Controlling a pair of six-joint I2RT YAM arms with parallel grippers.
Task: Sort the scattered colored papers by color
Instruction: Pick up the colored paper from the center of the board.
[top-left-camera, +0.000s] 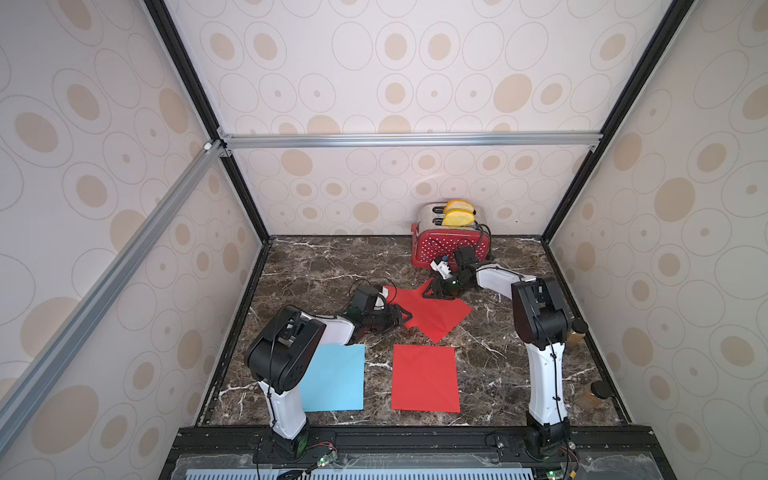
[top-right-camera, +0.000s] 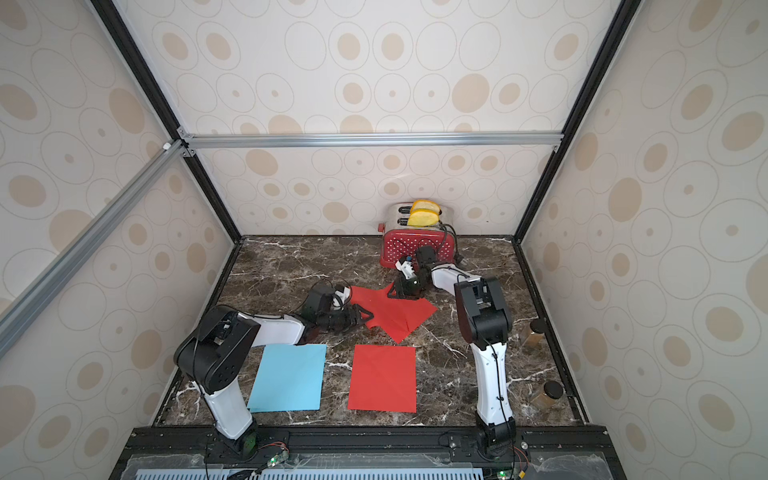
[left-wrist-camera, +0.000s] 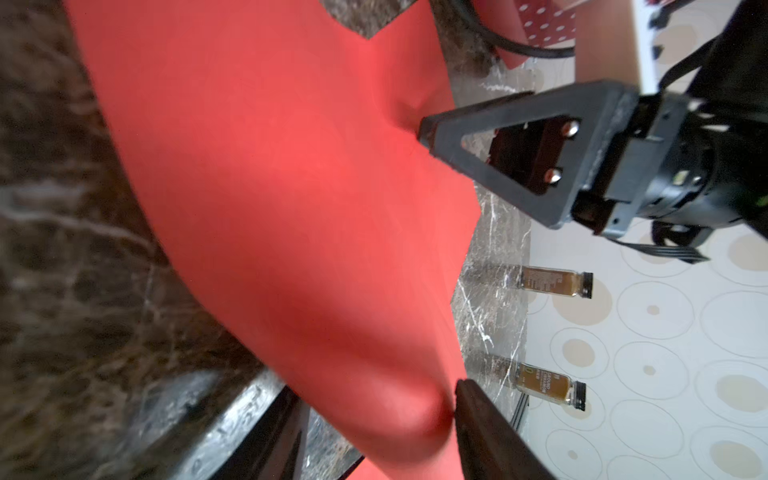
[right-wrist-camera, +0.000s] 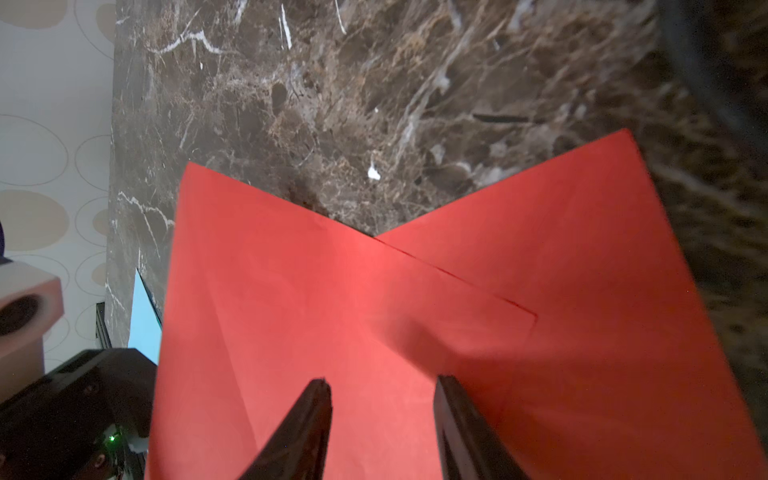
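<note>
Colored papers (top-left-camera: 432, 316): two reds crossed between your pincers

Blue sheet (top-left-camera: 332, 378): one. It lies flat on the marble top (top-left-camera: 311, 266), behind your left pincer (top-left-camera: 404, 319) on its arm's base side and partly under that arm. Well apart from the tips.

Left pincer: low, jaws apart, at one edge of the crossed red sheets (top-right-camera: 395, 311). The wrist view shows the red edge bulged up between the fingers (left-wrist-camera: 478, 415). It doesn't look clamped.

Crossed red sheets: two, one lapping the other at an angle. They lie between your two pincers and touch both.

Right pincer (right-wrist-camera: 384, 382): jaws apart, tips down on the crossed pair at the corner opposite the left pincer.

Front red sheet (top-left-camera: 424, 378): one, flat and alone, on the base side of both pincers. It is well apart from them and near the blue.

Count: three red and one blue in sight. You cannot tell whether any sheet hides another beneath it. Beyond the right pincer stands one dotted toaster (top-left-camera: 451, 247). Out past its arm are two jars (top-left-camera: 577, 330).

Handling, as a judgement: light, limp, and likely slick on the marble and on each other. A flat sheet gives a jaw no lip. Pin with one pincer and push with the other to raise a buckle. Then pinch that buckle near an edge or free corner. Expect the upper sheet to drag the lower, and expect creases if you squeeze hard.
</note>
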